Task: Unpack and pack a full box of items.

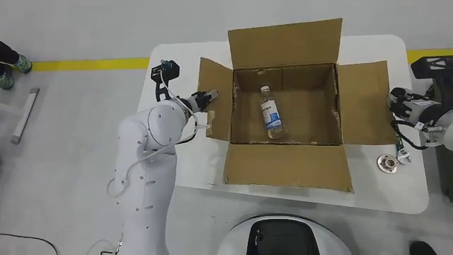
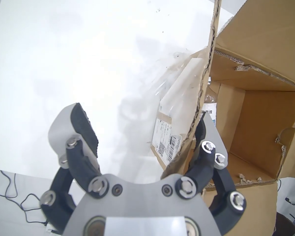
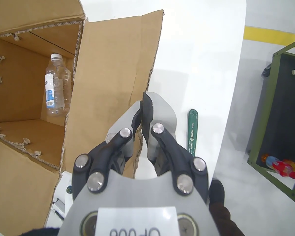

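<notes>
An open cardboard box point(image 1: 283, 78) stands in the middle of the white table, all its flaps spread outward. A clear plastic bottle point(image 1: 270, 113) with a white label lies on the box floor; the right wrist view looks in at the bottle point(image 3: 54, 87). My left gripper point(image 2: 142, 116) is open at the left flap point(image 2: 211, 50), whose edge runs between the fingers, close to one finger point(image 2: 206, 128). From above, the left gripper point(image 1: 205, 99) sits at that flap's outer edge. My right gripper point(image 3: 143, 106) is shut on the outer edge of the right flap point(image 3: 113, 74).
A printed label is stuck to the outside of the box under the left flap. A green-handled wrench point(image 3: 192, 128) and a small round part point(image 1: 387, 163) lie by the right flap. A green cart point(image 3: 280, 124) stands off the table's right side.
</notes>
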Controlling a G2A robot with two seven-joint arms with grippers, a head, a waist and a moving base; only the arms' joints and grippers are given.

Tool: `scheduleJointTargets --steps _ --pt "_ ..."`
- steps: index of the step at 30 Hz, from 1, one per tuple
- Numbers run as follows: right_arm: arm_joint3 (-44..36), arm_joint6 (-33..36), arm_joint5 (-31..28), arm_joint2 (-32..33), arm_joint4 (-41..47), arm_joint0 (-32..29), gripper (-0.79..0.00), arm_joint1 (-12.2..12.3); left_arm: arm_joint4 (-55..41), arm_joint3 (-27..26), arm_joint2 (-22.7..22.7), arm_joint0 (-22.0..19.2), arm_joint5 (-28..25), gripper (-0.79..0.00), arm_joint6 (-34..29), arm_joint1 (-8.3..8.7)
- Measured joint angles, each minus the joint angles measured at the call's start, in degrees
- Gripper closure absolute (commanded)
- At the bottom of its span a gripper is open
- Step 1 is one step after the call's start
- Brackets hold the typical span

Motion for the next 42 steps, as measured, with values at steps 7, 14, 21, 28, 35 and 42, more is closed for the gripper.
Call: scheduleJointTargets --steps 7,14,21,28,35,42 --pt "-3.5 3.5 1.3 4.0 -2.7 0.5 -0.785 0.5 -1.7 -2.8 -0.4 -0.7 0.2 -0.785 -0.2 0.05" --pt "-8.2 18.1 -2.2 10.0 -13.8 -2.3 -0.785 1.9 -1.2 -7.9 -3.1 -0.1 0.6 -0.785 -0.5 0.55" --pt "-9.6 25.2 -3.8 11.5 -15.8 -7.3 -0.785 2.0 0.0 -9.6 -5.8 1.4 1.4 -0.785 -0.8 1.04" --pt "-9.6 25.1 -3.8 11.5 -15.8 -7.2 -0.785 2.0 0.0 -9.5 -5.8 1.4 1.4 -0.785 -0.8 1.04" --pt "-8.0 24.0 -6.2 6.6 -15.9 -9.9 -0.785 1.8 0.0 -9.5 -5.8 1.4 1.4 -0.785 -0.8 1.04" --pt "-5.1 24.0 -8.1 0.7 -17.5 -9.6 -0.662 1.8 0.0 -9.5 -5.8 1.4 1.4 -0.785 -0.8 1.04"
